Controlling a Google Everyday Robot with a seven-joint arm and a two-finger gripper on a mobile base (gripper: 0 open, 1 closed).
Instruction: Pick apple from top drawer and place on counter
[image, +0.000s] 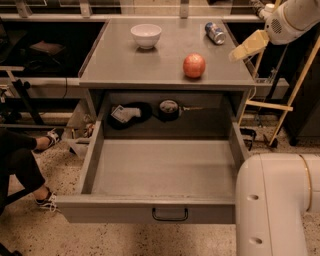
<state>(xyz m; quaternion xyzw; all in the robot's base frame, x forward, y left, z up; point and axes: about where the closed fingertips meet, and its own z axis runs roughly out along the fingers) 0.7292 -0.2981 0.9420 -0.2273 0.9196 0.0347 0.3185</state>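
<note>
The apple is round and orange-red and rests on the grey counter, right of centre near its front edge. The top drawer is pulled fully out, and its grey inside holds nothing; its black wire handle is at the front centre. My gripper hangs at the counter's right edge, up and to the right of the apple and apart from it. It holds nothing.
A white bowl stands at the counter's back. A silver-blue can lies at the back right. Dark items lie in the cabinet recess behind the drawer. A person's leg and shoe are at the left. My white arm base fills the lower right.
</note>
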